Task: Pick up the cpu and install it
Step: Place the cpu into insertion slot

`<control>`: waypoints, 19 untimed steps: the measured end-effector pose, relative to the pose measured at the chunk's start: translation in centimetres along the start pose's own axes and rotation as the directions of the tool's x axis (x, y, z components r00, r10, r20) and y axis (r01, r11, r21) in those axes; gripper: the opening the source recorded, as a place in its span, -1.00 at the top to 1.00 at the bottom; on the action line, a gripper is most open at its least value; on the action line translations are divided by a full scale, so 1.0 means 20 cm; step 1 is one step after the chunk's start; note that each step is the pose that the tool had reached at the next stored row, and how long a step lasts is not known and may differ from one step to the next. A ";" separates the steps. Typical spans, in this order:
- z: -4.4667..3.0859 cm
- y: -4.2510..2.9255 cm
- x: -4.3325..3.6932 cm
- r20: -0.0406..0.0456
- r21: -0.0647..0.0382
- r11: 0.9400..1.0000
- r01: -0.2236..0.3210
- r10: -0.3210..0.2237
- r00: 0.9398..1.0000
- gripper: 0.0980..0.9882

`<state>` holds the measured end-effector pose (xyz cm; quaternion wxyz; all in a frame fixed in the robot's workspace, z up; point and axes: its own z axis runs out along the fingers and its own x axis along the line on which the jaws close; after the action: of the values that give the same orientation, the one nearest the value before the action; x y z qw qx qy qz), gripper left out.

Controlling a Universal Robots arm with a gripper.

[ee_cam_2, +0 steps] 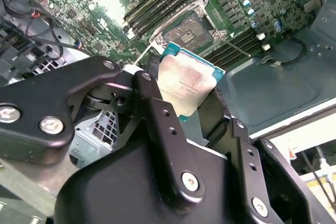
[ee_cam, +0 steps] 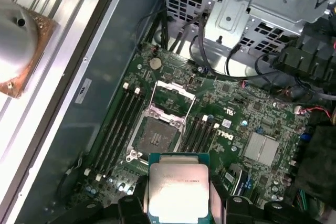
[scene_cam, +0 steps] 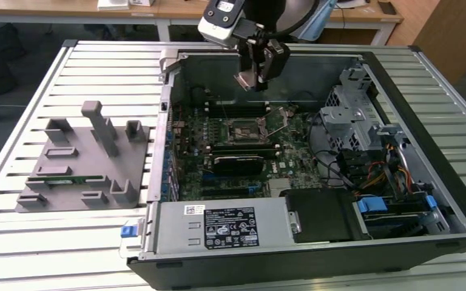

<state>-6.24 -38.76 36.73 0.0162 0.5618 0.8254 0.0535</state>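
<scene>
Second wrist view: cpu (ee_cam_2: 186, 82) clamped between fingers (ee_cam_2: 156, 109).

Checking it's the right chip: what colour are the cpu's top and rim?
The cpu: silvery top, teal-green rim; first wrist view.

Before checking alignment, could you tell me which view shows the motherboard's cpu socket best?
The first wrist view: the socket lies open and unobstructed beyond the held cpu. The second wrist view shows it slanted, just past the cpu; the exterior view, from afar.

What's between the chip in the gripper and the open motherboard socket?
Nothing. In the first wrist view the silvery square cpu, held by the black gripper, hangs clear of the open metal-framed socket, bare air between.
</scene>
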 end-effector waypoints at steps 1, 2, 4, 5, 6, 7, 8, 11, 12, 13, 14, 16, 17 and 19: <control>0.001 0.000 0.000 0.001 -0.001 1.000 -0.013 0.013 1.000 0.00; 0.003 0.000 0.000 0.003 -0.001 1.000 -0.028 0.028 1.000 0.00; 0.005 0.000 0.001 0.006 -0.002 0.998 -0.057 0.057 0.998 0.00; 0.006 0.000 0.002 0.008 -0.002 0.998 -0.069 0.069 0.998 0.00; 0.007 0.000 0.002 0.009 -0.003 0.997 -0.083 0.083 0.997 0.00; 0.009 0.000 0.003 0.010 -0.004 0.995 -0.096 0.096 0.995 0.00; 0.010 0.001 0.004 0.012 -0.004 0.994 -0.109 0.109 0.994 0.00; 0.014 0.001 0.005 0.016 -0.006 0.989 -0.150 0.150 0.989 0.00; 0.015 0.001 0.005 0.017 -0.007 0.986 -0.164 0.164 0.986 0.00; 0.016 0.001 0.006 0.019 -0.008 0.984 -0.179 0.179 0.984 0.00; 0.017 0.001 0.006 0.020 -0.008 0.981 -0.192 0.192 0.981 0.00; 0.019 0.001 0.007 0.023 -0.010 0.976 -0.217 0.217 0.976 0.00; 0.019 0.001 0.008 0.025 -0.010 0.974 -0.226 0.226 0.974 0.00; 0.022 0.002 0.009 0.028 -0.011 0.971 -0.240 0.240 0.970 0.00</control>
<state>-6.24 -38.54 36.30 0.0235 0.6580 0.7510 0.0500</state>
